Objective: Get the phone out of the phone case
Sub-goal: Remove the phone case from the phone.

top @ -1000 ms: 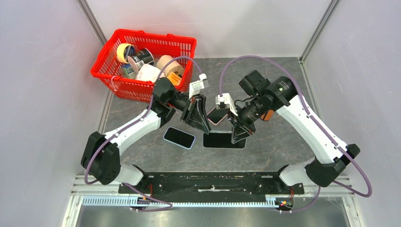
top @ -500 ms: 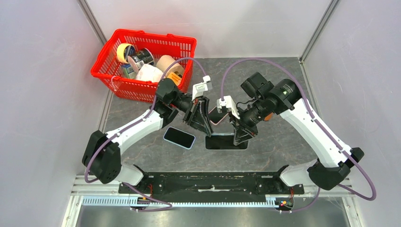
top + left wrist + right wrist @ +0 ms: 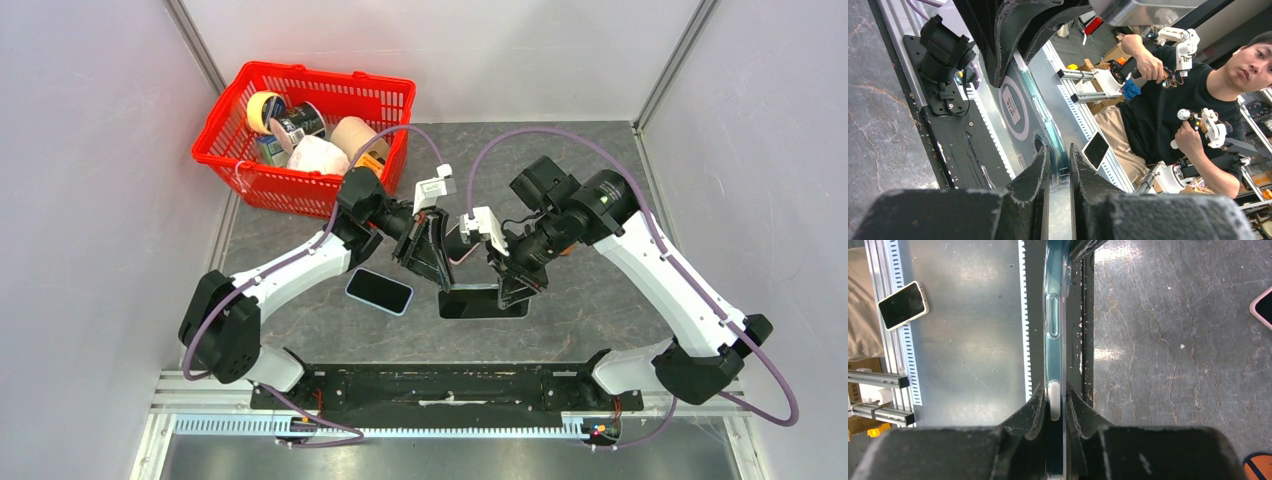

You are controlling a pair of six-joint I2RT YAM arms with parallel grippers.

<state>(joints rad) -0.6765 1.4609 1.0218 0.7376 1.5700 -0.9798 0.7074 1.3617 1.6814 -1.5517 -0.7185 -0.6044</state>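
While both arms are holding it clear of the table, the phone case is hanging just inside the table's near edge, about midway along it. Its long axis is running left to right, from one arm to the other.

Furthest left, a second phone is lying flat on the table, apart from the held one. Next, the left jaws are pinching the case's left end, standing narrow with only the thin rim between them. From that wrist, the phone case is stretching away as a clear back toward the right arm's fingers.

Between the arms the dark face is pointing upward, so I am judging that the phone is still sitting inside.

At the right, the right jaws are clamping the opposite end, likewise narrow. They are gripping the phone case edge-on beside a side-button cutout.

Neither arm is standing nearer, since each is holding one short end. Pulling along the shared axis would likely be straining both grips only. Freeing the phone is probably calling for one end bending across that axis while the other is steadying.
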